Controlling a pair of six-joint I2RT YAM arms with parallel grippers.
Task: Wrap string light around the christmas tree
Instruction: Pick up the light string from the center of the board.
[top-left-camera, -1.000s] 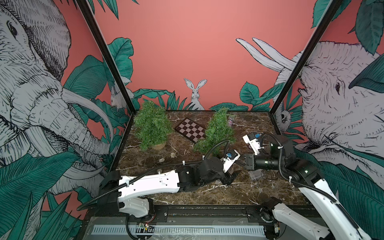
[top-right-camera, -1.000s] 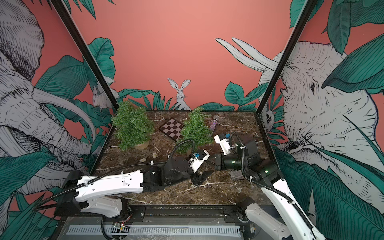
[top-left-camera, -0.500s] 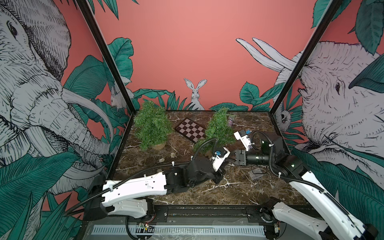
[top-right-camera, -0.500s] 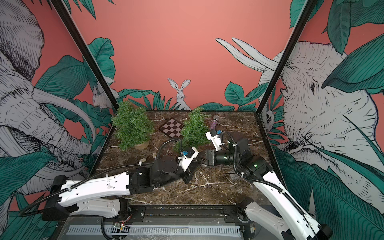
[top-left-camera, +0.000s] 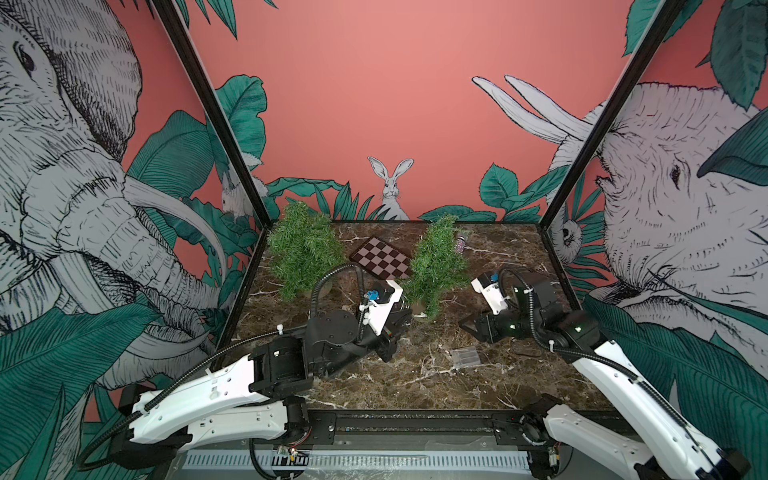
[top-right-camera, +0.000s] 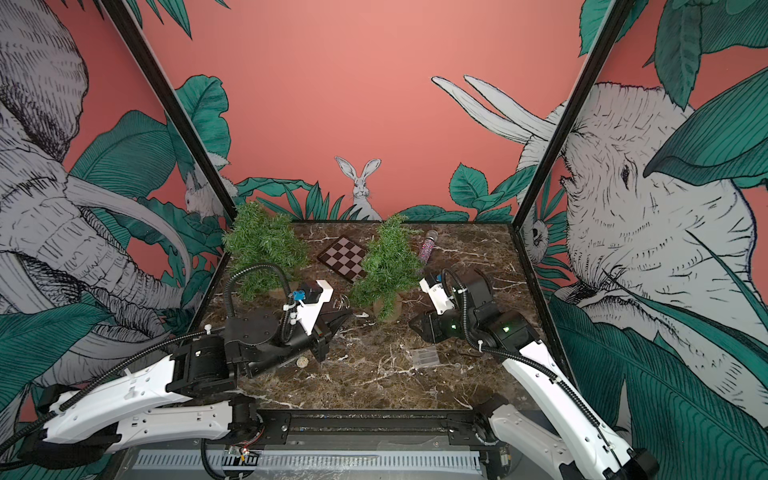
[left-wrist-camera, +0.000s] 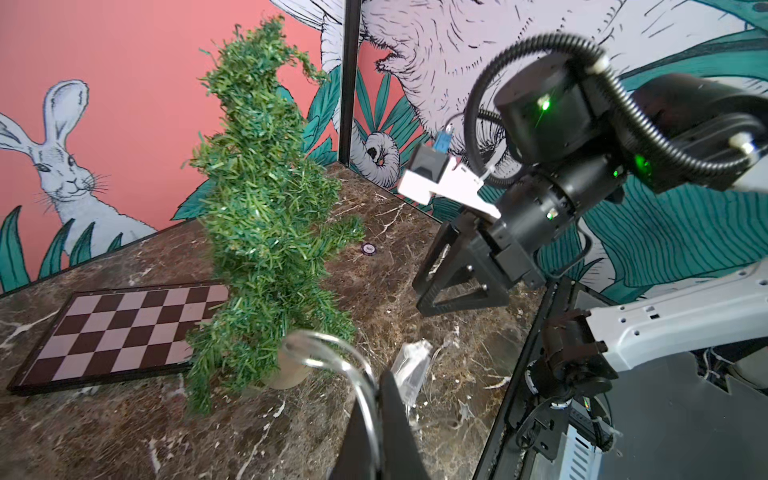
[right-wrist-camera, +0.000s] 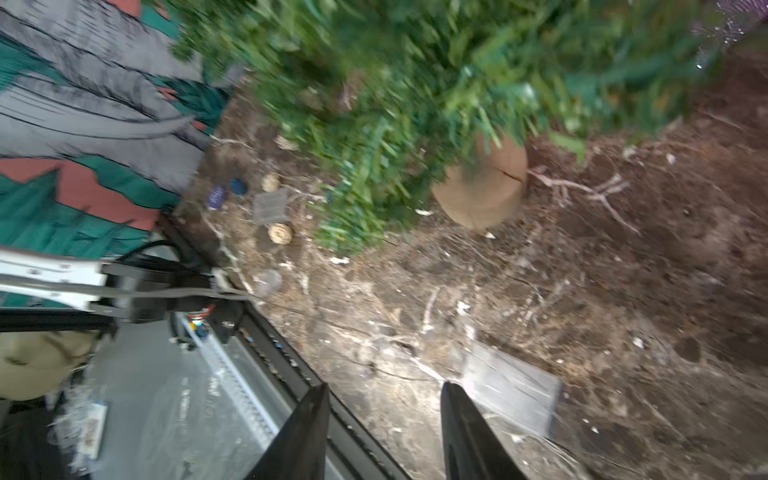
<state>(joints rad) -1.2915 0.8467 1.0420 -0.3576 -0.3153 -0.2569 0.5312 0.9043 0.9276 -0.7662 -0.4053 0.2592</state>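
At the far left of the tabletop (top-left-camera: 415, 386) stands a bushier second tree (top-left-camera: 305, 249), which I judge plays no part here. Next comes the left tool (left-wrist-camera: 382, 380), pressed together on the string light (left-wrist-camera: 351, 353) — a thin clear wire that arcs out of the jaws in a loose loop, just in front of the christmas tree (top-left-camera: 436, 266). I expect the wire to be very light, limp yet springy, slick and quick to tangle. Any bulbs are too small to make out, so bare wire near the free end seems the safest place to pinch. The tree rests on 1 small wooden base (right-wrist-camera: 482, 183) and could tip if the wire snags. Right of it lies a clear flat box (top-left-camera: 464, 357), probably the battery case — the heavier end, a handy anchor. Furthest right, the right tool (right-wrist-camera: 382, 432) stands spread, nothing between its jaws
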